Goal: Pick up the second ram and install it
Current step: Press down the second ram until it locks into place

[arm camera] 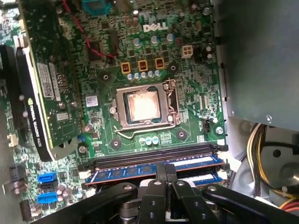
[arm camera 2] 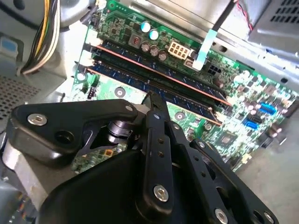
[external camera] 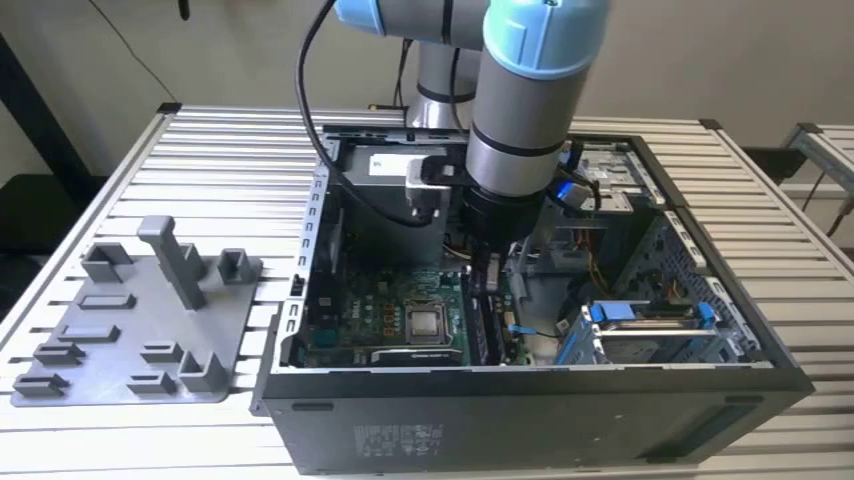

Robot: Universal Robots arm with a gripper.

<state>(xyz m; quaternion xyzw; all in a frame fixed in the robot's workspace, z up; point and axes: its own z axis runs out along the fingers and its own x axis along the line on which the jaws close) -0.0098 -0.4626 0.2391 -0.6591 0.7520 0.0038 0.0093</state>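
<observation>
My gripper [external camera: 489,272] reaches down into the open computer case [external camera: 534,430], over the memory slots of the green motherboard [arm camera: 187,79]. Its fingertips [arm camera: 161,171] are pressed together, and the gripper [arm camera 2: 153,99] sits on the top edge of the second ram [arm camera: 124,171], a long navy stick standing in its slot. The fingers lie across that edge rather than clamping the ram's [arm camera 2: 196,108] flat sides. A second navy stick [arm camera: 201,179] stands in the slot right beside it. Two black slots [arm camera: 154,154] sit empty toward the processor socket [arm camera: 142,105].
A graphics card [arm camera: 39,88] stands upright at one side of the board. Yellow and black cables [arm camera: 261,154] hang by the case wall. A grey holder tray [external camera: 134,335] with upright posts lies on the slatted table at the exterior view's left. A blue drive bay [external camera: 647,320] fills the case's right.
</observation>
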